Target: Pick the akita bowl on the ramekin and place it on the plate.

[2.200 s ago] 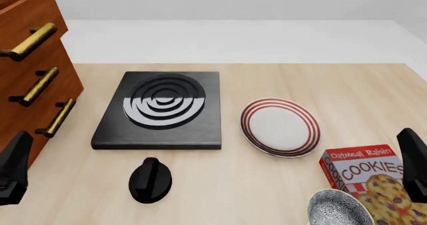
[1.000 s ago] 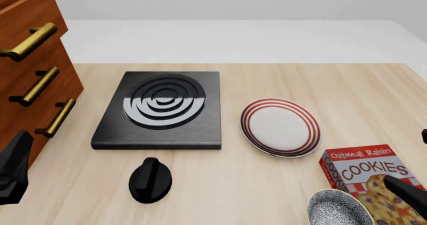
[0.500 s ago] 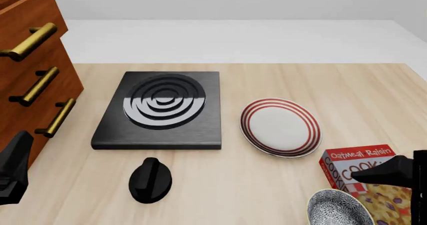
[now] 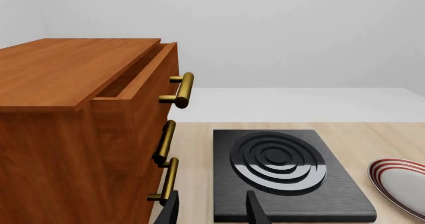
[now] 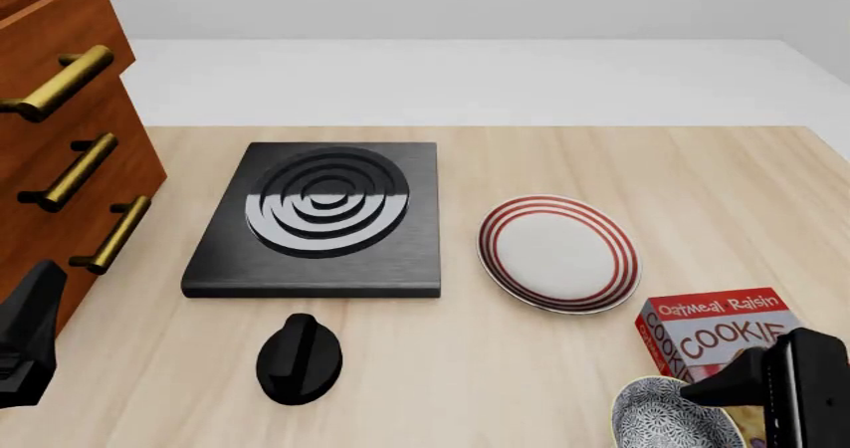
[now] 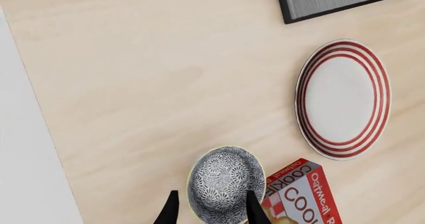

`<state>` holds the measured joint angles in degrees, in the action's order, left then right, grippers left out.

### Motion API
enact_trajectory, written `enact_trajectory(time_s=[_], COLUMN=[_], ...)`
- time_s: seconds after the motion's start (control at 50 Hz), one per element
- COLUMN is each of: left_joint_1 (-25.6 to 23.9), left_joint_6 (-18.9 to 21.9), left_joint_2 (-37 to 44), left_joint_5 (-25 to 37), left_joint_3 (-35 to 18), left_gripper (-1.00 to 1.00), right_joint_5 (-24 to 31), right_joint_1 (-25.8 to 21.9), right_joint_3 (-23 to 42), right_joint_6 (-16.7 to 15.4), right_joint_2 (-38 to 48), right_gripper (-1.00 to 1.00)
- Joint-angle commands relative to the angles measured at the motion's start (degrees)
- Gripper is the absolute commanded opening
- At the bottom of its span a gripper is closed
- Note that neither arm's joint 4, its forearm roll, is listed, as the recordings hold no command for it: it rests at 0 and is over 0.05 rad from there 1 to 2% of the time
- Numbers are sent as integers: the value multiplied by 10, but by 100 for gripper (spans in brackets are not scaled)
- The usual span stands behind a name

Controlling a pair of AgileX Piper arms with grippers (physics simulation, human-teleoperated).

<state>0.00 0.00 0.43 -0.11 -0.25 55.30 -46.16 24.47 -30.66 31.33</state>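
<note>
The wooden drawer cabinet (image 5: pixel 60 139) is standing at the far left of the table (image 5: pixel 439 368), its brass handles (image 5: pixel 78 169) facing the work area; in the left wrist view its top drawer (image 4: pixel 136 79) is sitting slightly pulled out. The left gripper (image 4: pixel 211 211) is hovering low beside the cabinet's front, at the near left edge of the front view (image 5: pixel 27 338), with its fingers (image 4: pixel 256 211) spread apart and nothing between them. To its right, a black knob-like object (image 5: pixel 299 358) is lying on the table, just in front of the black stove burner (image 5: pixel 322 219) with its concentric rings. Right of the burner, and apart from it, the plate (image 5: pixel 558 253) is resting flat with nothing on it. Nearer the camera and further right, the cookie box (image 5: pixel 718 334) is lying face up. The akita bowl (image 5: pixel 675 415) is sitting upright at the near right of the table, just beside the box's left edge; whether the two are touching cannot be told. The ramekin said to be under it is not visible in any view. The bowl is well apart from the plate. The right gripper (image 6: pixel 211 206) is hanging directly above the bowl, pointing down, its two fingers (image 6: pixel 171 209) spread to about the bowl's width, straddling its rim without visibly gripping it; contact cannot be confirmed. In the front view the right arm (image 5: pixel 783 388) is covering part of the cookie box.
</note>
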Motion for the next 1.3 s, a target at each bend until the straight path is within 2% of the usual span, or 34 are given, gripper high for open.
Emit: enact_trajectory(time_s=[0.02,0.1,0.24,0.36,0.38,0.46,0.56,0.58,0.66,0.78,0.84,0.9,1.02,1.08,1.18,1.2,1.24,1.3], left_joint_1=[0,0,0,0,0,0,0,0,0,0,0,0,0,0,0,0,0,0], left_joint_6=[0,0,0,0,0,0,0,0,0,0,0,0,0,0,0,0,0,0], left_joint_2=[0,0,0,0,0,0,0,0,0,0,0,0,0,0,0,0,0,0], left_joint_5=[0,0,0,0,0,0,0,0,0,0,0,0,0,0,0,0,0,0], left_joint_3=[0,0,0,0,0,0,0,0,0,0,0,0,0,0,0,0,0,0], left_gripper=[100,100,100,100,100,100,100,100,100,100,100,100,100,100,100,100,100,100], right_joint_5=[-21,-27,-22,-28,-26,-44,-54,-50,-63,-91,-129,-145,-145,-131,-127,-116,-84,-59], right_joint_1=[-14,-12,8,17,25,17,18,32,21,34,31,30,35,52,48,53,70,62], right_joint_3=[-24,-39,-57,-66,-74,-78,-87,-98,-107,-118,-138,-144,-150,-162,-163,-158,-151,-124], right_joint_6=[18,14,-14,-16,-28,-15,-17,-37,-30,-47,-42,-38,-39,-59,-60,-68,-98,-95], right_joint_2=[19,18,6,9,1,17,23,11,23,37,63,76,73,46,43,27,-15,-21], right_gripper=[100,100,100,100,100,100,100,100,100,100,100,100,100,100,100,-100,-100,-100])
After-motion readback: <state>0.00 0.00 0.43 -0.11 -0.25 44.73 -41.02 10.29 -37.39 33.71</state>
